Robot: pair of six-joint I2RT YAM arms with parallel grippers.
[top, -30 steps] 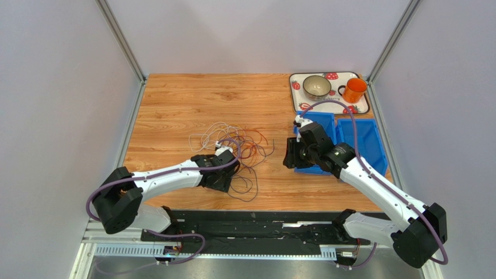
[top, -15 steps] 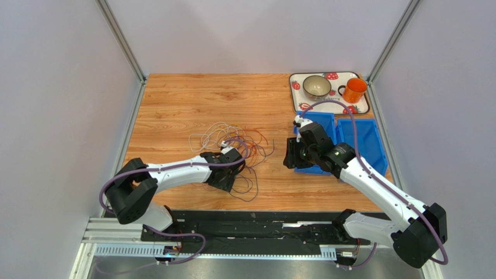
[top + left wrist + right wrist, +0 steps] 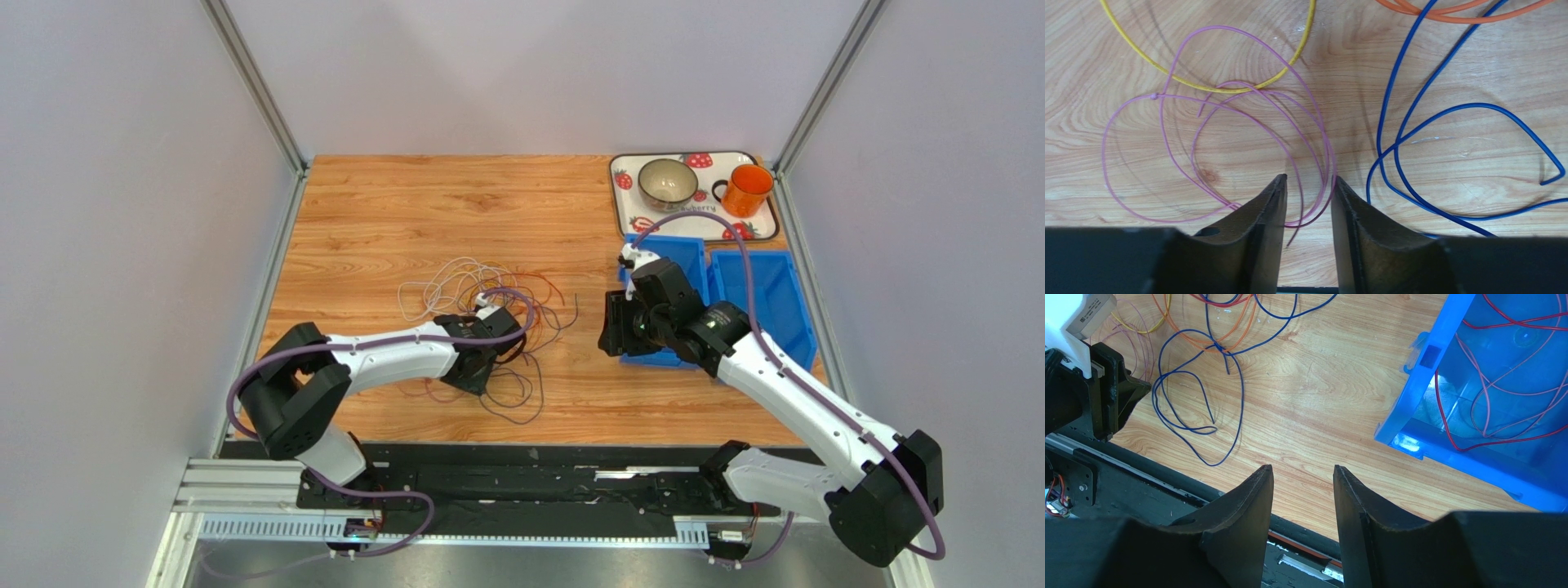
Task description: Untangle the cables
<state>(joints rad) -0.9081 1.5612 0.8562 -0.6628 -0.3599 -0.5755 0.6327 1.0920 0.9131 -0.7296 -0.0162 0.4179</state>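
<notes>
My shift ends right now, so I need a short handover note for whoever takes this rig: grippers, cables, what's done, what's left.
Grippers: the left gripper is open, low over the table, with a strand of the purple cable between its fingers, not pinched. The right gripper is open and empty, beside the blue bin.
Cables: the purple cable, yellow cable, blue cable and orange cable lie in overlapping loops on the table.
Done: the red cable lies in the blue bin.
Left: probably grip the purple cable, draw it clear, then separate the rest.
</notes>
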